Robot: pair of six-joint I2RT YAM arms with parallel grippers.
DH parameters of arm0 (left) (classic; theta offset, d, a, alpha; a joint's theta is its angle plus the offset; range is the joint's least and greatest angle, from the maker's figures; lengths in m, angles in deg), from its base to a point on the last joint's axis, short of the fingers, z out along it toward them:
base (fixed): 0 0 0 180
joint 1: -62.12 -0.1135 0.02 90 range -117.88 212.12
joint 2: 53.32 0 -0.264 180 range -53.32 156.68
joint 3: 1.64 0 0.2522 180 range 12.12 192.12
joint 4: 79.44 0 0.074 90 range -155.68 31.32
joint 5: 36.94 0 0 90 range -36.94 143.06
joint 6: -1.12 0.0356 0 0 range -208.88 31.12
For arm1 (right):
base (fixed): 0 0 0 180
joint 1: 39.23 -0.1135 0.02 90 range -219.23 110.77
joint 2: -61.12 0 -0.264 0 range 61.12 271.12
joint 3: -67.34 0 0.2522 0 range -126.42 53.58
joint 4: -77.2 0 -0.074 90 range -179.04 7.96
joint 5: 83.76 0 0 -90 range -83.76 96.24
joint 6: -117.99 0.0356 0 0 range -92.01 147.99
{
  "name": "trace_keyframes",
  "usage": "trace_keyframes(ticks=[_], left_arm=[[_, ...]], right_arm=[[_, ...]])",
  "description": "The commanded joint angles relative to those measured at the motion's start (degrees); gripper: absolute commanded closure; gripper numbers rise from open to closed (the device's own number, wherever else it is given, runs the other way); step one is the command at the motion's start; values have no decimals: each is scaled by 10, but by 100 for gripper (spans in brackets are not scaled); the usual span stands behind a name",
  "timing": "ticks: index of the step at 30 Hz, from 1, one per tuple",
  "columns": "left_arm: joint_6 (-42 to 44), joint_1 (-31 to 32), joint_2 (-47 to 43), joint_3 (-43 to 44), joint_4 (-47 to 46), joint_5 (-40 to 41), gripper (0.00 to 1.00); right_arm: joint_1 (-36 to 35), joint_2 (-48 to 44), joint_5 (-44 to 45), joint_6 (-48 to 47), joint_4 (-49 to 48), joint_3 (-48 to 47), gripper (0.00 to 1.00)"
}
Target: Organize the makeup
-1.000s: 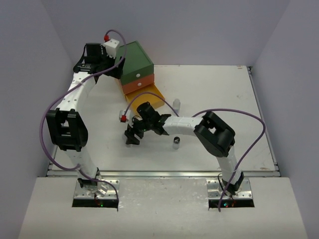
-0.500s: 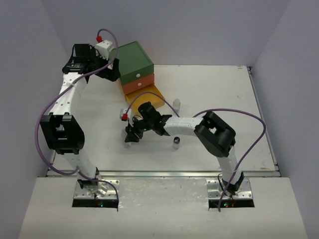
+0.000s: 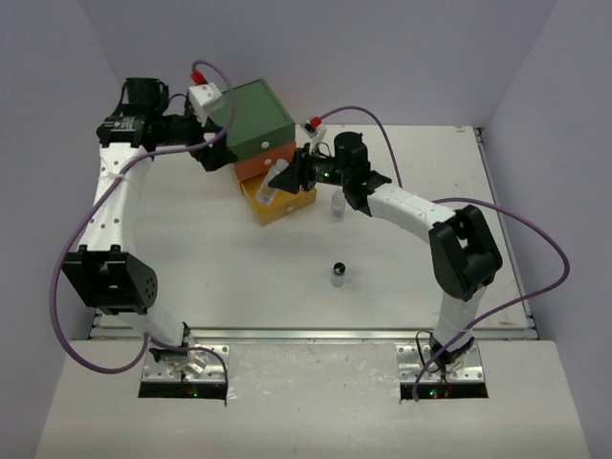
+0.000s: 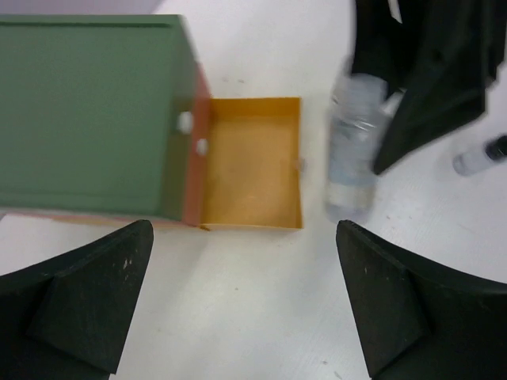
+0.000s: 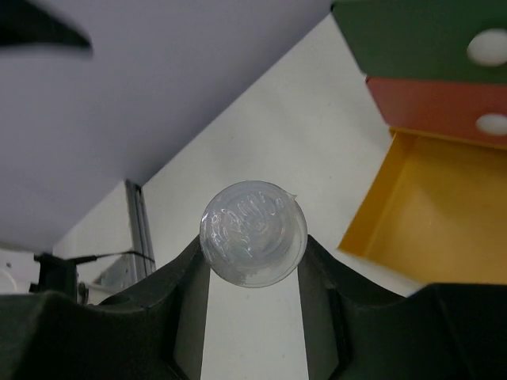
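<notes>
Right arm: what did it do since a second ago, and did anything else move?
The right gripper closed on a clear bottle and carried it farther back, up to the open yellow drawer. The left arm swung slightly leftward. The left gripper stayed open by the drawer chest. The black-capped jar did not move.
</notes>
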Motion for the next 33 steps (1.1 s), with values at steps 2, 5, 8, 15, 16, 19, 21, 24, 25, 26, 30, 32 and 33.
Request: trace_keyframes(ticks=[2, 5, 8, 15, 16, 19, 21, 24, 25, 26, 30, 32, 33], left_arm=[[93, 95, -21, -47, 28, 65, 0], [79, 98, -12, -37, 20, 72, 0], [55, 113, -8, -50, -18, 95, 0], [40, 142, -3, -88, -37, 134, 9], [40, 141, -2, -89, -39, 139, 9], [15, 141, 2, -94, -57, 147, 18], [-4, 142, 6, -87, -68, 147, 30], [-22, 143, 16, -76, -72, 146, 51], [-26, 143, 19, -75, -72, 146, 63], [-32, 144, 22, -74, -72, 145, 73], [-55, 143, 33, -73, -73, 161, 100], [-71, 143, 46, -74, -82, 189, 100], [-82, 143, 52, -76, -91, 205, 100]], right_arm=[[-9, -15, 29, 62, 1, -54, 100], [-8, -17, 41, 78, -2, -62, 100], [-7, -17, 49, 115, -23, -61, 100], [-2, -4, 47, 211, -99, -45, 100], [-2, -5, 54, 212, -99, -45, 100], [-1, -9, 72, 212, -109, -31, 100], [-1, -6, 65, 218, -117, -32, 100], [-1, 1, 53, 226, -118, -34, 100], [0, 2, 51, 227, -119, -32, 100], [0, 1, 50, 228, -119, -28, 100], [20, -16, 42, 229, -111, 4, 72], [43, -42, 61, 210, -76, 41, 44], [54, -67, 84, 194, -52, 56, 28]])
